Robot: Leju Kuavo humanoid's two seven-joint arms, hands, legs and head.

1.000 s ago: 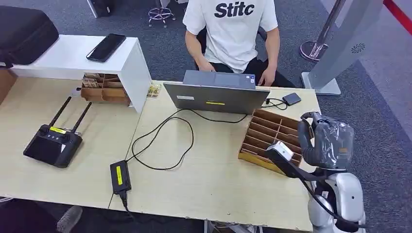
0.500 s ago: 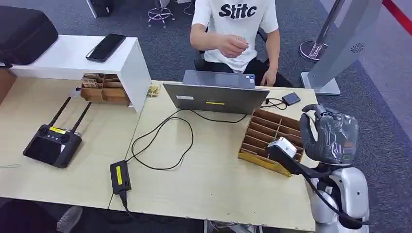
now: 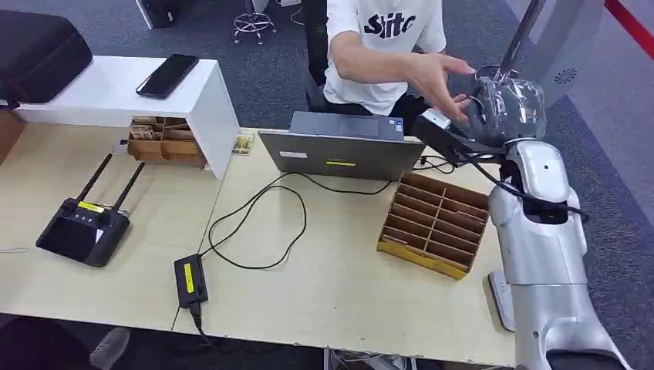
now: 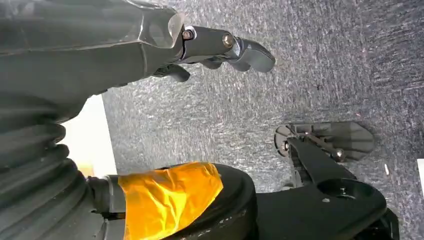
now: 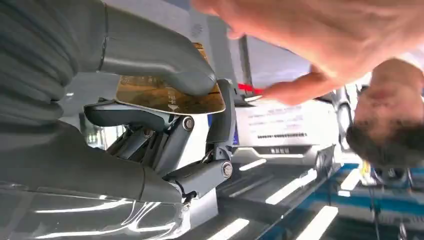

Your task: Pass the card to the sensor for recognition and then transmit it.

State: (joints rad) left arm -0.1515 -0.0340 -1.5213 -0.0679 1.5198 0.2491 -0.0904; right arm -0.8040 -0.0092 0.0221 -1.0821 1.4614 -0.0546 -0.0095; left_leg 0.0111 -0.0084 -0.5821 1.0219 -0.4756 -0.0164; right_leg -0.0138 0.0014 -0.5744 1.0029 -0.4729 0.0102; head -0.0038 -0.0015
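In the head view you see the right hand (image 3: 505,108) raised above the far right corner of the table (image 3: 332,285), behind the laptop (image 3: 343,150), wrapped in clear film, and a person's hand (image 3: 436,73) reaching across to it, touching or just beside it. The person sits behind the laptop in a white T-shirt (image 3: 385,46) printed "Stitc" in black. A yellow strip label sits on the laptop lid, another on the black power brick (image 3: 190,279), and another on the black remote controller (image 3: 83,229) with 2 antennas; you cannot read any of them. A wooden slotted tray (image 3: 433,225) stands just beside the silver arm, and a dark phone (image 3: 167,74) lies on the white shelf (image 3: 116,89). In the left wrist view the left hand (image 4: 150,45) hangs over grey carpet, its dark fingers (image 4: 240,47) stretched out with nothing between them. In the right wrist view you find the card (image 5: 170,95), gold-brown with small white print too blurred to read, pinched flat between the thick grey thumb (image 5: 165,62) and the darker fingers (image 5: 150,117) under it. The person's fingers come close to the card's free edge; you cannot tell whether they touch it.
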